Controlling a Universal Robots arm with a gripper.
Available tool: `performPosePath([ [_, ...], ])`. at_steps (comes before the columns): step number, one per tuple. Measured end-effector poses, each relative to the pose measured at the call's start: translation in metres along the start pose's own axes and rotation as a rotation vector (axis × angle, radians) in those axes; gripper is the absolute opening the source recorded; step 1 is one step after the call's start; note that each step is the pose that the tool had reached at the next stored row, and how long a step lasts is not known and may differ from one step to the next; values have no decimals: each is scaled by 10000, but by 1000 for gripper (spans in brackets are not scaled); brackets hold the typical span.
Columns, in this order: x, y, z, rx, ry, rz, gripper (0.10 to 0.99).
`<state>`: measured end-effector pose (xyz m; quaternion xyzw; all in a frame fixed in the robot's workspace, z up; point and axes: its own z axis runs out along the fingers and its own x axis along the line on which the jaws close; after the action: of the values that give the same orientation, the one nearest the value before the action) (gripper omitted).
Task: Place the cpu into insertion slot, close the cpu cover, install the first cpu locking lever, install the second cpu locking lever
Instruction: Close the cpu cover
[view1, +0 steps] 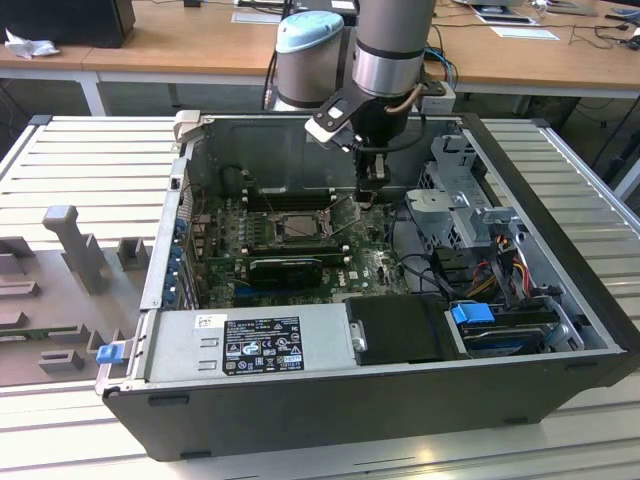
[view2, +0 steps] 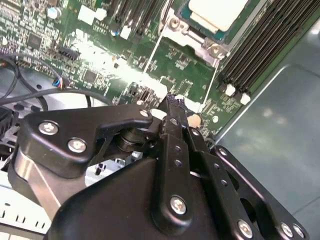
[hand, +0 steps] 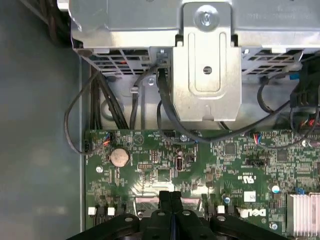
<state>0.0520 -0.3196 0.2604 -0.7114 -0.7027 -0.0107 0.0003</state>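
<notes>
Your end effector (hand: 170, 196) hangs over the motherboard (hand: 150, 160), fingers pressed together, near the insertion slot (view1: 290, 228). In the second wrist view, the cpu (view2: 217, 12) sits in that slot.

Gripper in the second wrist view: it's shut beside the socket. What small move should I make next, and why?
Probably ease the gripper toward the thin locking lever. The cpu appears seated with the cpu cover down around it, that lever looks unlatched, and the gripper, shut and empty, hangs over the board just short of it.
</notes>
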Motion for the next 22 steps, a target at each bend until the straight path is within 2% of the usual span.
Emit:
performPosePath([
  [3,2,78,22,3,2,-204,106],
  [10,6,140,77,19,5,-370,106],
  [13,11,158,126,98,6,-370,106],
  [16,12,159,143,210,4,-365,106],
  [18,12,153,145,210,9,-366,106],
  [22,11,40,143,210,13,-368,106],
])
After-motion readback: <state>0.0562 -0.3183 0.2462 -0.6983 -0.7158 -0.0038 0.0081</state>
